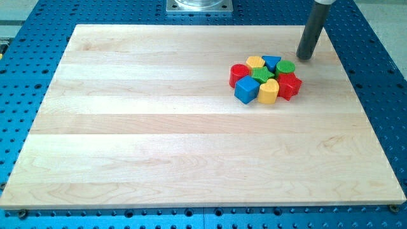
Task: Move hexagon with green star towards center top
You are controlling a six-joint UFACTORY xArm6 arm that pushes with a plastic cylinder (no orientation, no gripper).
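Observation:
A tight cluster of blocks sits right of centre in the upper half of the wooden board [159, 127]. The green star [262, 75] is in the cluster's middle. The yellow hexagon [255, 62] touches it at upper left. Around them are a red round block [238, 74], a blue triangle [271, 62], a green round block [285, 67], a red star-like block [289, 85], a yellow heart-shaped block [268, 91] and a blue cube [246, 90]. My tip [305, 58] rests on the board just up and right of the cluster, a short gap from the green round block.
The board lies on a blue perforated table [381, 76]. A grey metal mount [200, 6] stands at the view's top centre, beyond the board's far edge.

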